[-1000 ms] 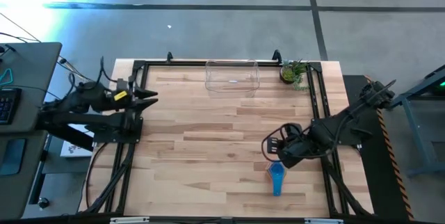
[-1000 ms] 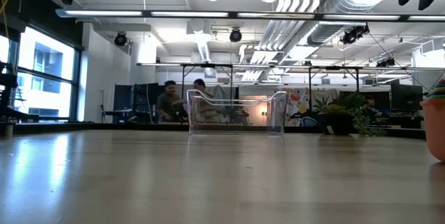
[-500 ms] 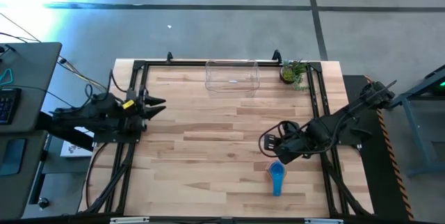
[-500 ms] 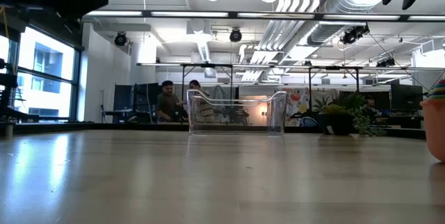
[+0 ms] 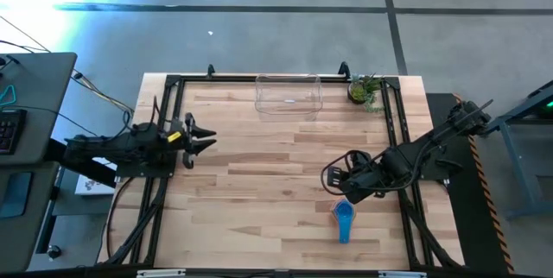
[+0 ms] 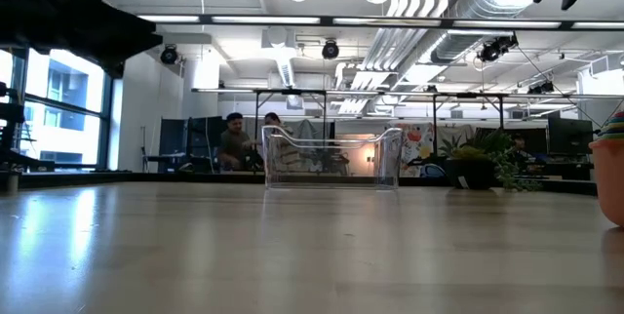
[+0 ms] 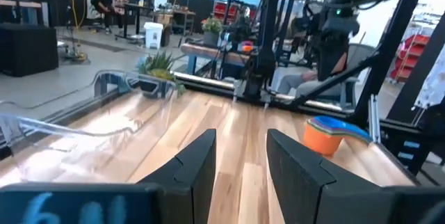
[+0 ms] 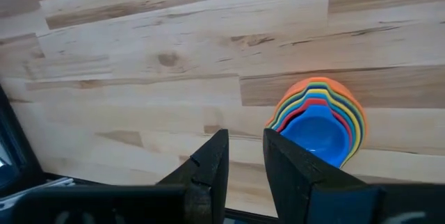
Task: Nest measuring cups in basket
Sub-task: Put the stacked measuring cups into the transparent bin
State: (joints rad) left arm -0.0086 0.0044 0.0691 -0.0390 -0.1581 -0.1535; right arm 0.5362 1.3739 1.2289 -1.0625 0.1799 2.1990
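1. Your left gripper (image 5: 204,138) hovers near the table's (image 5: 259,217) left edge, fingers apart, holding nothing.
2. Your right gripper (image 5: 331,177) hangs just beside the nested cups (image 5: 344,218), fingers parted, empty.
3. The cups sit near the front edge.
4. The basket (image 5: 289,93) stands at the back edge.

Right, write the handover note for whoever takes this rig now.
Left gripper: open, empty, over the table's left edge, far from the cups.
Right gripper: jaws slightly apart, holding nothing, hanging just above and beside the cups.
Cups: already nested in one stack, blue on top, standing on the table at front right.
Basket: at the back edge, nothing in it, plant to its right.
Done: cups nested.
Left: grip the stack, carry it to the back and set it in the basket.
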